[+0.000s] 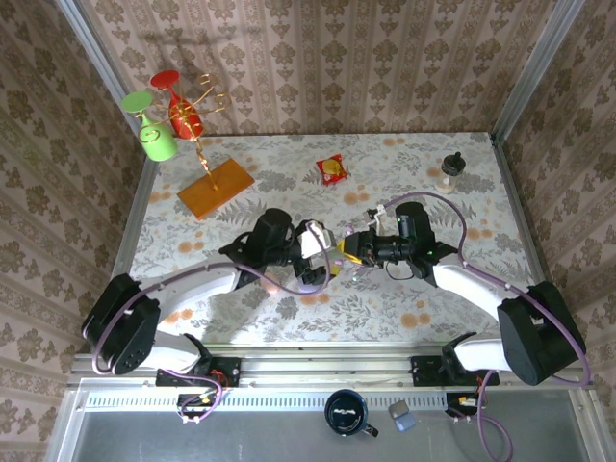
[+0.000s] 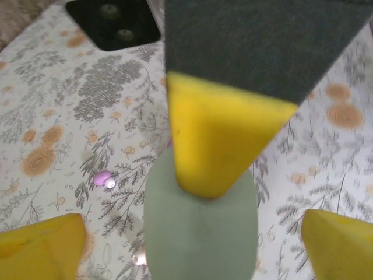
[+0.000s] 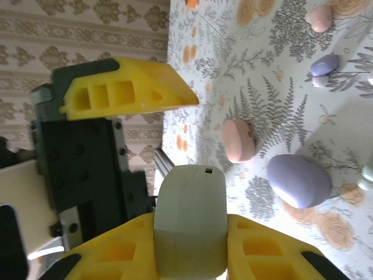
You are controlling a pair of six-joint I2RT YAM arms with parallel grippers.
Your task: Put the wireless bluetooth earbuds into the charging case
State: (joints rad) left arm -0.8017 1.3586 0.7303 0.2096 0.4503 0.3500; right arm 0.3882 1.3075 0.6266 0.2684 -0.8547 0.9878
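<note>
Floral tablecloth (image 1: 404, 308) spreads across the scene. From the left wrist, the left gripper (image 2: 192, 245) stands spread wide on either side of a green case (image 2: 201, 233). A purple earbud (image 2: 104, 179) lies loose on the cloth near it. The right wrist view adds the right gripper (image 3: 189, 251) pinching that case between its fingers. It also shows a pink case (image 3: 238, 140), a purple case (image 3: 298, 179) and a pink earbud (image 3: 320, 17) lying on the cloth.

Floral-patterned table (image 1: 404, 298). Just beyond the right fingers (image 3: 265, 254) lie a pink case (image 3: 239, 140) and a purple case (image 3: 298, 179), with a purple earbud (image 3: 323, 65) and a pink earbud (image 3: 320, 17) farther out. Well past the fingers stand a wooden board (image 1: 215, 188), a red packet (image 1: 331, 169) and a dark knob (image 1: 451, 171).
</note>
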